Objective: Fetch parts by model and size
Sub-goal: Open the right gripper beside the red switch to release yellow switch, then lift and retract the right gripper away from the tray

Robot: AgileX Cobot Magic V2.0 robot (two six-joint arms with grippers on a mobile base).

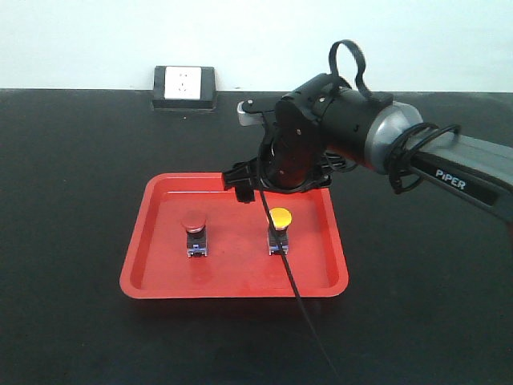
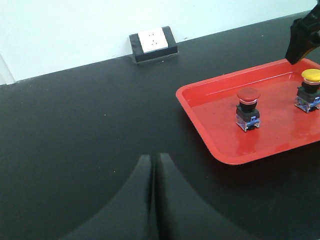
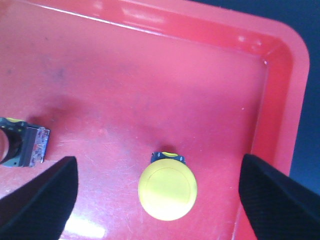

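The yellow-capped switch (image 1: 280, 229) stands upright in the red tray (image 1: 152, 257), toward its right half, and the red-capped switch (image 1: 194, 233) stands upright to its left, well apart from it. Each sits on a black body with a blue-grey base.

My right tool (image 1: 247, 180) hangs over the back part of the tray, above and just behind the yellow-capped switch. In the right wrist view its two dark fingers (image 3: 277, 197) stand wide apart at the lower corners, with the yellow cap (image 3: 167, 190) between them and below, touching neither. A thin black cable (image 1: 300, 309) runs from that arm down across the tray's front edge.

My left tool (image 2: 154, 200) is held high over the bare black bench (image 2: 75, 130), well to the left of the tray, its fingers pressed together with only a thin seam between them, holding nothing.

At the back of the bench, against the pale wall, lies a white socket block (image 1: 184, 87).
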